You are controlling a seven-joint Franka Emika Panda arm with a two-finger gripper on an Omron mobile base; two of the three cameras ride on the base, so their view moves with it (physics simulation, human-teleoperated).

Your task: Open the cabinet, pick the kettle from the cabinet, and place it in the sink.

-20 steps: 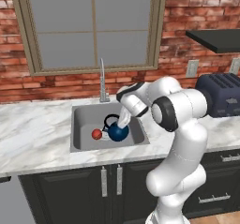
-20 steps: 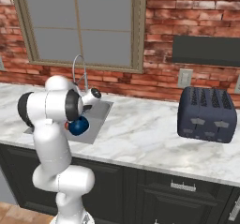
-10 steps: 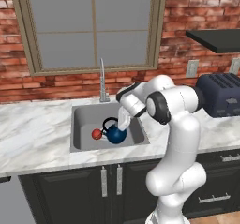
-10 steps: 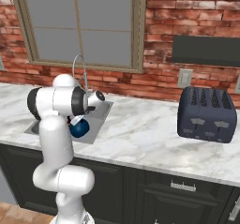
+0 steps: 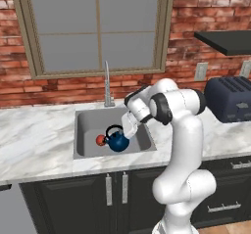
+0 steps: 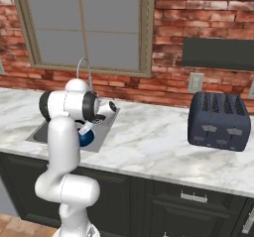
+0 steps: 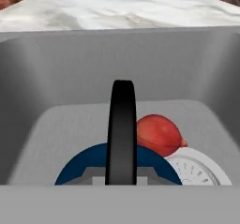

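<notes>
Kettle low inside sink, its handle clamped in hand.

The kettle is seen inside the sink, upright, toward the front right part of the basin. Its body is round and dark blue; the black arched handle stands vertical above it. In the right base view a small part of the blue body shows at the sink's near edge. The sink is a rectangular grey basin set into the white marble tabletop, below the window. The cabinet can be made out.
</notes>
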